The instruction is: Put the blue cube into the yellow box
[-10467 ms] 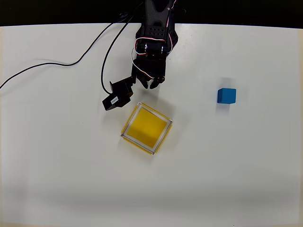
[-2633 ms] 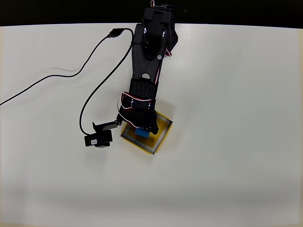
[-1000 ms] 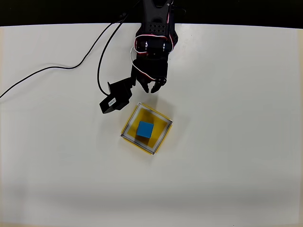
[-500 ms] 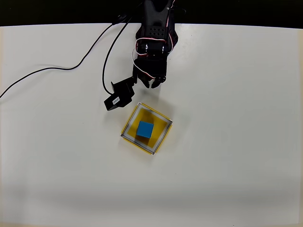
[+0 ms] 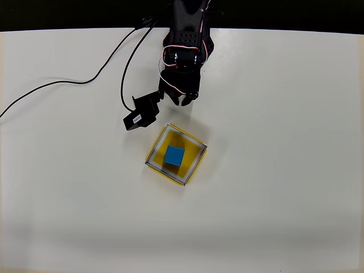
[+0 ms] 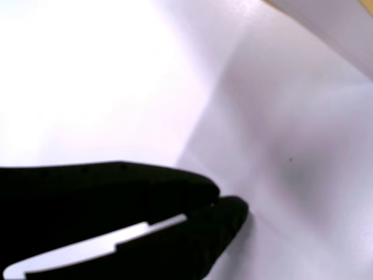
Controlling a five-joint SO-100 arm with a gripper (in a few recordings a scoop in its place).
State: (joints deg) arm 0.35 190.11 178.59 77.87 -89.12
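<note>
One blue cube (image 5: pixel 174 156) sits inside one yellow box (image 5: pixel 193 161), near the middle of the white counter (image 5: pixel 284 199). On the left, one black cable (image 5: pixel 57 85) runs in from the counter's left edge toward the far edge. The claw (image 5: pixel 181 101) hangs just past the box, toward the far edge, apart from the cube. It is clenched and empty in the wrist view (image 6: pixel 215 201). Nothing lies between them.

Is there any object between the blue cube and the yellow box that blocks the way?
No. In the overhead view the blue cube already sits on the floor of the yellow box, near its middle. The hand is pulled back above the box in the picture, its fingers closed together and holding nothing.
</note>
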